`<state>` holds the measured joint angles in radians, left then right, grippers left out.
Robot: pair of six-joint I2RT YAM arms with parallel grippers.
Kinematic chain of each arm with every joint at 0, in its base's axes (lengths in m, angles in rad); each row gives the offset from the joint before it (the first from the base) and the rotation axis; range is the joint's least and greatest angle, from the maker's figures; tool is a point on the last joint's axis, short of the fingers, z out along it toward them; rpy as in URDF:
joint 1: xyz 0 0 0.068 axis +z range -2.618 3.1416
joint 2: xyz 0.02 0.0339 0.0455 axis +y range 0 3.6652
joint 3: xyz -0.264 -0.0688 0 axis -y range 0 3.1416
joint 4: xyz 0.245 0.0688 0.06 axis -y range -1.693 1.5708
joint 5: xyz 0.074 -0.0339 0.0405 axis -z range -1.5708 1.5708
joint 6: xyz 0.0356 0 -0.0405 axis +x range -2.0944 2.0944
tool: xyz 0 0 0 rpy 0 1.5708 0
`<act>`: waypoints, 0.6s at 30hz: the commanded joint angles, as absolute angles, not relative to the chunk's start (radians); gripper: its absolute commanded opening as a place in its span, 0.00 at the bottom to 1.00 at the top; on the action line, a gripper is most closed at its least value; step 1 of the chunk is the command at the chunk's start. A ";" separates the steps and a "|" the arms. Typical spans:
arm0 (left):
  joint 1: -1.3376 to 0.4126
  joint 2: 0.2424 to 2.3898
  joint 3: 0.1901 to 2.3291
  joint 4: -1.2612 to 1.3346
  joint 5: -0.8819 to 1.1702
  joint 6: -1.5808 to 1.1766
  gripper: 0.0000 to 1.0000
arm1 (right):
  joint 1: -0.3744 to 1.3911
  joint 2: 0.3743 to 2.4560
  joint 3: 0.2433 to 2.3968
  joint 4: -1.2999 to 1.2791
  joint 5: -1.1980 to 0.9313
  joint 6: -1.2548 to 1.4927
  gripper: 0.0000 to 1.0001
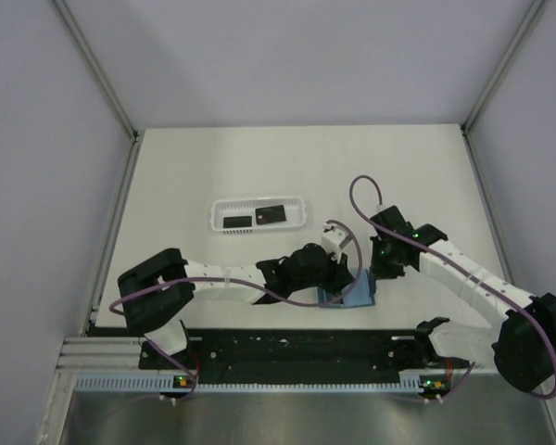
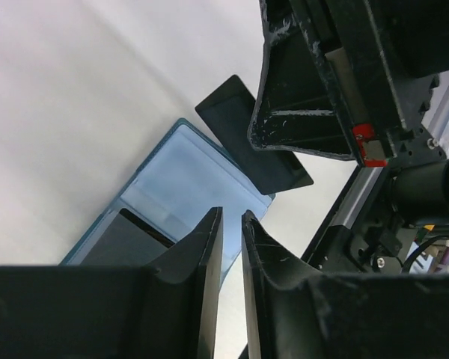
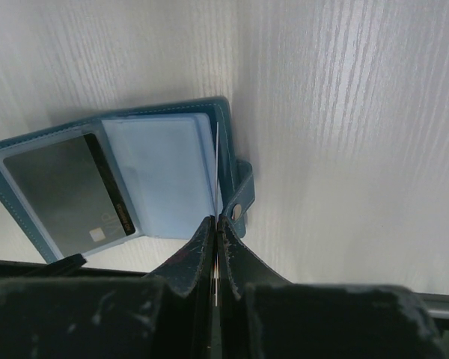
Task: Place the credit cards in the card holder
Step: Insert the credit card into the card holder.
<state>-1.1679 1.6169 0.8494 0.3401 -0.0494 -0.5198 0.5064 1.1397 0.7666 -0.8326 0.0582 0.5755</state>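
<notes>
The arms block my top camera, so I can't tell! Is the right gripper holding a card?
Observer: Yes, the right gripper pinches a thin flat black credit card, edge-on over the teal-blue soft card holder.
Operator: Is the holder open?
Observer: Yes, it lies open, a clear plastic pocket facing up.
Operator: Any card inside already?
Observer: One dark card with a small light square fills the other pocket.

A long white slotted tray sits on the pale table, left of centre.
</notes>
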 commanded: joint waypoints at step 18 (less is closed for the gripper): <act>-1.201 1.824 0.899 0.609 0.066 -0.566 0.14 | 0.486 1.192 0.750 -0.821 0.095 0.611 0.00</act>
<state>-1.1995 1.7859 0.8318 0.5907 0.0601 -0.5659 0.5007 1.1790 0.7570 -0.8330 0.0853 0.6044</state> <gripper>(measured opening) 0.151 0.006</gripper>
